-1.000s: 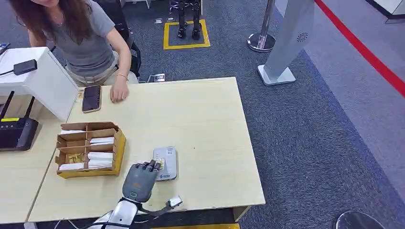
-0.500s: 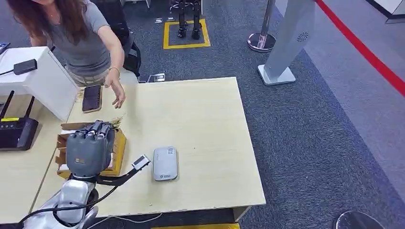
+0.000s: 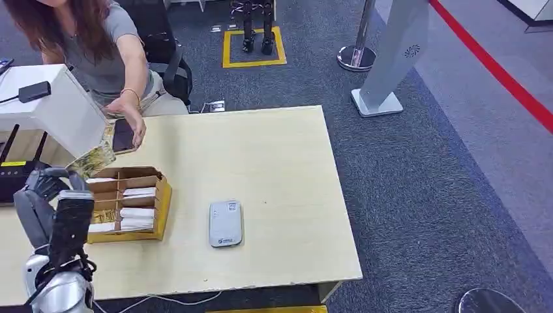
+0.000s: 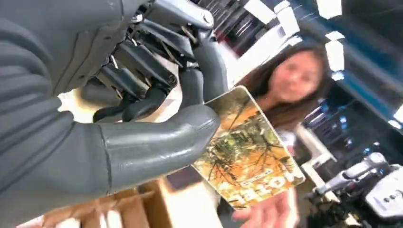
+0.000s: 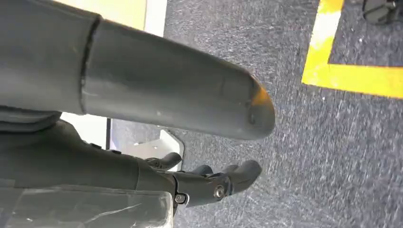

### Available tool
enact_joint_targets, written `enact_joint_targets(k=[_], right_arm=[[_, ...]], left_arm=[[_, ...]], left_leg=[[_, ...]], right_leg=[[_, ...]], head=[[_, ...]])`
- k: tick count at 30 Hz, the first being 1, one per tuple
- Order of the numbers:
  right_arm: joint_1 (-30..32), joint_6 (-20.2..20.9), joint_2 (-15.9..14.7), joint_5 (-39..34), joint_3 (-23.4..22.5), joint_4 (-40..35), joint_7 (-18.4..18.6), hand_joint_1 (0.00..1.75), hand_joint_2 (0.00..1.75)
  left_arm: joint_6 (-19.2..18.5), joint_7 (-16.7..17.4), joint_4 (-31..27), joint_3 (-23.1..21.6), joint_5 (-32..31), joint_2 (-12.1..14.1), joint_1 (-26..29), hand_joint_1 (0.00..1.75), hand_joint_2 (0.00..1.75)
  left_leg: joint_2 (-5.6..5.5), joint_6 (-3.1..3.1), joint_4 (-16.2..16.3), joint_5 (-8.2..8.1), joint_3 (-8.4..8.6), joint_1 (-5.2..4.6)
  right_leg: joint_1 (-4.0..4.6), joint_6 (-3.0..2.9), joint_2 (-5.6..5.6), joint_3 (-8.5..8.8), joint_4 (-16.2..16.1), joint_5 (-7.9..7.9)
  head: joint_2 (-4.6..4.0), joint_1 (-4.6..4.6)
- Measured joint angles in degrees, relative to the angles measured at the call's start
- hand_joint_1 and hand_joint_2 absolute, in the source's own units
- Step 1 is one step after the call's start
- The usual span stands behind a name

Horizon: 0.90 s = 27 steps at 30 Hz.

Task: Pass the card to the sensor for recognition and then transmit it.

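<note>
My left hand (image 3: 40, 208) has swung away from the flat grey sensor (image 3: 225, 223), pinching the glossy card (image 4: 247, 156) toward the person's hand (image 3: 134, 127).

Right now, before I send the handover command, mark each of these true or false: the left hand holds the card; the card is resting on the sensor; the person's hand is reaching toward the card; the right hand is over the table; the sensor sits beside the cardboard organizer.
1. The left hand holds the card. True: thumb and fingers pinch its edge.
2. The card rests on the sensor. False: it is held up in the air, far from the sensor.
3. The person's hand reaches toward the card. True.
4. The right hand is over the table. False: it hangs above grey carpet.
5. The sensor lies beside the cardboard organizer. True, apart from it.
</note>
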Motion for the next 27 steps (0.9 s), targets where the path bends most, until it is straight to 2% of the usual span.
enact_joint_targets(k=[1,5,9,15,27], right_arm=[[0.05,0.02,0.00,0.09,0.02,0.02,-0.04,0.00,0.00],[-0.09,-0.06,0.00,0.48,0.06,0.07,-0.07,0.00,0.00],[-0.17,-0.07,0.00,0.48,0.13,0.07,-0.07,0.00,0.00],[-0.21,-0.09,0.00,0.50,0.20,0.24,0.11,0.00,0.00],[-0.26,-0.13,0.00,0.50,0.22,0.33,0.31,0.00,0.00]], left_arm=[[-0.79,-0.20,0.70,2.23,2.05,-0.22,-0.01,1.75,1.75],[-1.81,-1.14,2.79,8.49,2.92,-0.68,-0.13,1.75,1.75],[-2.18,-1.22,4.13,12.41,2.72,-1.22,-0.55,1.75,1.75],[-2.23,-1.70,5.59,14.95,2.63,-1.24,-0.69,1.75,1.75],[-1.64,-2.16,7.08,16.56,2.28,-1.42,-0.77,1.75,1.75]], left_leg=[[0.00,0.00,0.00,0.00,0.01,0.00],[-0.09,-0.01,-0.01,0.01,-0.04,0.01],[-0.08,0.00,-0.01,0.00,-0.05,-0.01],[-0.09,0.00,0.00,0.00,-0.05,-0.03],[-0.10,0.00,0.00,0.00,-0.05,-0.01]], right_leg=[[0.00,0.00,0.00,-0.01,0.00,0.00],[0.01,0.00,-0.06,-0.02,0.01,-0.03],[0.01,0.01,-0.05,-0.02,0.00,-0.02],[0.00,0.02,-0.05,-0.02,-0.01,-0.01],[0.00,0.01,-0.06,-0.02,-0.01,-0.01]], head=[[0.00,-0.04],[0.00,-0.05],[0.00,-0.04],[0.00,-0.07],[0.00,-0.07]])
